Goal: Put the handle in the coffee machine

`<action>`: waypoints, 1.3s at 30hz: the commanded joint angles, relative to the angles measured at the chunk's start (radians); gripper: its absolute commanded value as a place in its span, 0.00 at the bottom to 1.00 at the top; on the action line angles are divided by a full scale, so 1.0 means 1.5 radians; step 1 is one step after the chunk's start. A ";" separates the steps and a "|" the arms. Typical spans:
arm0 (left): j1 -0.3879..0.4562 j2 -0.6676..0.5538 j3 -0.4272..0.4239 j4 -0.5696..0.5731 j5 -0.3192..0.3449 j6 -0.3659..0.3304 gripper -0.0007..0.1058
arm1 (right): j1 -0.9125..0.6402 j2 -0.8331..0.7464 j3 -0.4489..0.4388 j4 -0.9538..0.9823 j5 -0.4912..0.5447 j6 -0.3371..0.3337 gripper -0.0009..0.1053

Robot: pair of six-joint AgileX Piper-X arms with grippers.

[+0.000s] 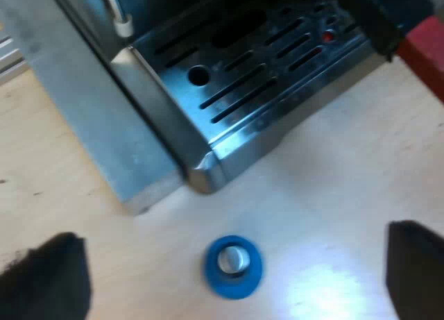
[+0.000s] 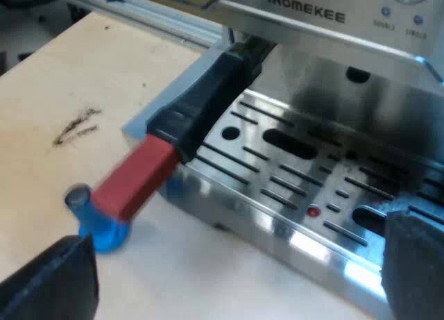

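Insertion looks nearly done: ahead of the wide-open, empty right end effector (image 2: 232, 271) the portafilter handle (image 2: 201, 119) juts from the front of the espresso machine (image 2: 312, 63), while the left end effector (image 1: 232, 277), likewise spread and empty, hovers over the blue tamper (image 1: 234, 264); locking likely needs a regrasp and twist.

Head of holder (image 2: 205, 106) hidden under machine (image 2: 326, 46)

The espresso machine (image 2: 305, 28) has a brushed metal casing, and its slotted drip tray (image 1: 257, 70) is polished steel that catches the light. The handle (image 2: 201, 105) looks like matt black plastic, its red end (image 2: 135, 178) equally dull. The tamper (image 1: 234, 266) is glossy blue plastic with a silvery top. The table (image 1: 333, 195) is smooth pale wood with a faint sheen.
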 commanded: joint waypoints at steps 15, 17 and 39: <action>0.000 -0.004 -0.150 -0.136 -0.076 -0.094 0.86 | -0.407 -0.015 -0.176 0.261 -0.136 0.004 0.80; 0.000 -0.004 -0.168 -0.132 -0.076 -0.124 0.86 | -0.441 -0.025 -0.176 0.285 -0.138 -0.008 0.80; 0.140 -0.143 -0.181 -0.038 0.040 -0.145 0.86 | -0.711 -0.238 -0.176 0.445 -0.203 -0.166 0.80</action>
